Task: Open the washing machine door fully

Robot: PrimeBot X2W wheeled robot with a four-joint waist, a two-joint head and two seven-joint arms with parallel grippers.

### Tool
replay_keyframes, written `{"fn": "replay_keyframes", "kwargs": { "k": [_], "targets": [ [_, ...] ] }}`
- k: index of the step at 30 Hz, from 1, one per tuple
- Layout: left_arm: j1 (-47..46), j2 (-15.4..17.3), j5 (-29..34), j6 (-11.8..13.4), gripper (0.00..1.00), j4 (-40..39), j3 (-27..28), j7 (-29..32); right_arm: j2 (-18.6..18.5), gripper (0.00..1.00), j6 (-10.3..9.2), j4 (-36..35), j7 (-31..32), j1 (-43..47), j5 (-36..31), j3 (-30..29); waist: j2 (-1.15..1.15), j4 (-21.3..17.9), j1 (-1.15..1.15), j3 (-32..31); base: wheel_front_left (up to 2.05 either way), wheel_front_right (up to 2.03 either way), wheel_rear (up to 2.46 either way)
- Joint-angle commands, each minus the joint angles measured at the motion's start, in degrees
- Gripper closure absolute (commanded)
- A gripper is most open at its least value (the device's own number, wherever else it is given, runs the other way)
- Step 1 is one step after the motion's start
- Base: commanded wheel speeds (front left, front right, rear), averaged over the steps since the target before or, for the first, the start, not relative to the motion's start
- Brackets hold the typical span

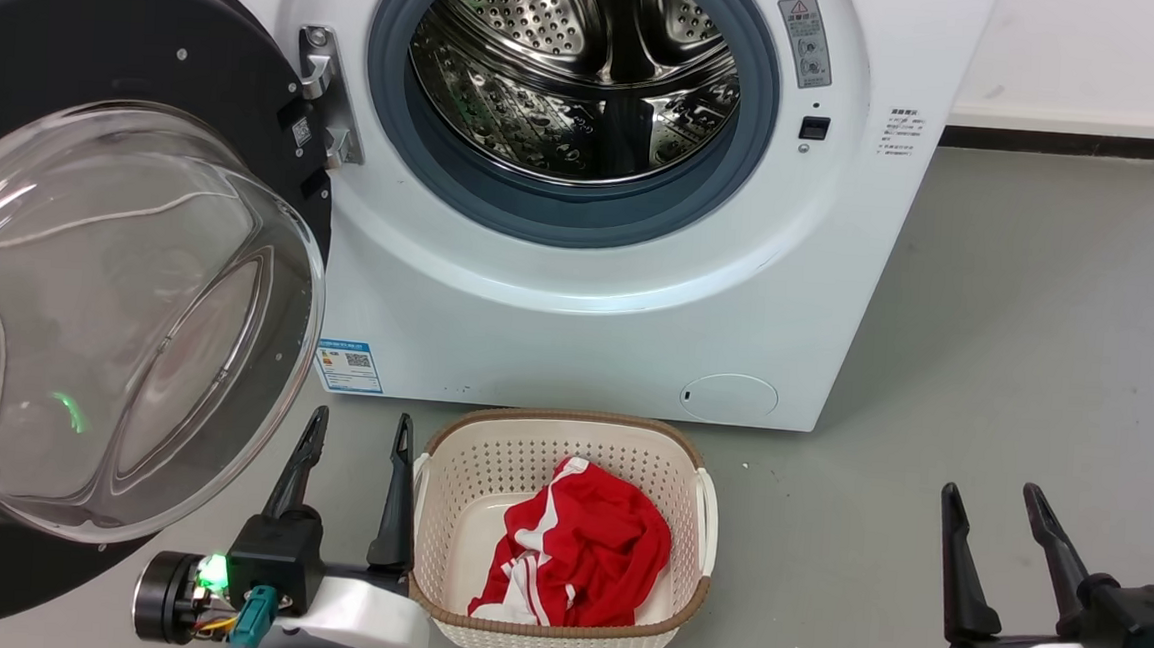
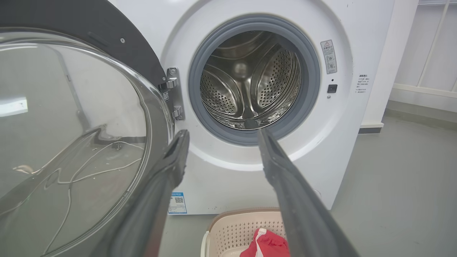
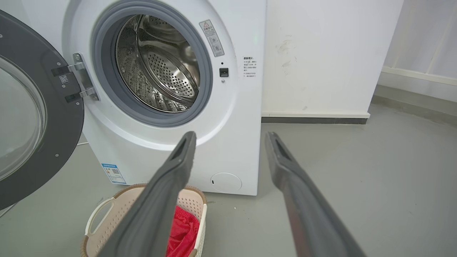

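- left gripper [image 1: 361,419] low at the near left, fingers spread, nothing between them; basket rim just right of its right finger.
- right gripper [image 1: 991,489] low at the near right, fingers also spread and empty, over bare floor [image 1: 1037,342], well apart from everything else.
- washing machine door [image 1: 118,286] is left of the left gripper and rises above it. The head view shows a gap between the glass bowl's edge and the left finger, so no contact.
- In the left wrist view the left gripper [image 2: 223,132] points at the drum opening, and the door [image 2: 71,125] takes up that view's left side.
- In the right wrist view the right gripper [image 3: 231,135] points past the machine's right front corner; the door [image 3: 28,114] sits at the far left.
- beige basket [image 1: 571,419] on the floor between the grippers, against the machine's foot, with a red and white garment [image 1: 583,555] inside.
- Floor is smooth grey.
- washing machine [image 1: 588,305] stands behind the basket, steel drum [image 1: 578,64] exposed inside the blue-grey gasket [image 1: 584,214].
- Door hangs from the hinge [image 1: 325,98] left of the opening, swung out leftward; it stands upright, bowl bulging toward the robot. It is round, so no long axis; exact angle unclear.
- White wall [image 1: 1094,55] with a dark skirting strip behind, right of the machine.
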Motion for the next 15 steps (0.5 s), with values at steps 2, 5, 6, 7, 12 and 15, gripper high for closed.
{"fn": "replay_keyframes", "kwargs": {
  "k": [2, 5, 6, 7, 12, 15],
  "targets": [
    [0.67, -0.21, 0.32, 0.14, 0.00, -0.24, 0.28, -0.14, 0.16, 0.00, -0.04, -0.21, -0.05, 0.74, -0.10, 0.16, 0.00, -0.27, 0.00, 0.03, 0.00, 0.00, 0.00],
    [1.21, -0.41, 0.52, 0.29, 0.00, -0.22, 0.59, -0.14, 0.15, 0.00, -0.04, -0.26, 0.02, 0.99, 0.20, 0.25, 0.00, -0.62, 0.00, 0.03, 0.00, 0.00, 0.00],
    [1.35, -0.46, 0.45, 0.33, 0.00, -0.22, 0.67, -0.14, 0.15, 0.00, -0.04, -0.31, 0.04, 1.06, 0.27, 0.30, 0.00, -0.70, 0.00, 0.03, 0.00, 0.00, 0.00],
    [1.41, -0.52, 0.48, 0.35, 0.00, -0.20, 0.72, -0.14, 0.15, 0.00, -0.04, -0.33, 0.02, 1.11, 0.25, 0.28, 0.00, -0.73, 0.00, 0.06, 0.00, 0.00, 0.00],
    [1.21, -0.84, 0.67, 0.18, 0.00, -0.17, 0.78, -0.14, 0.15, 0.00, -0.04, -0.29, -0.10, 1.13, 0.49, 0.31, 0.00, -0.89, 0.00, 0.09, 0.00, 0.00, 0.00],
    [1.15, -0.93, 0.69, -0.16, 0.00, -0.12, 0.77, -0.14, 0.15, 0.00, -0.04, -0.20, -0.17, 0.91, 0.49, 0.34, 0.00, -1.07, 0.00, 0.15, 0.00, 0.00, 0.00]
  ]
}}
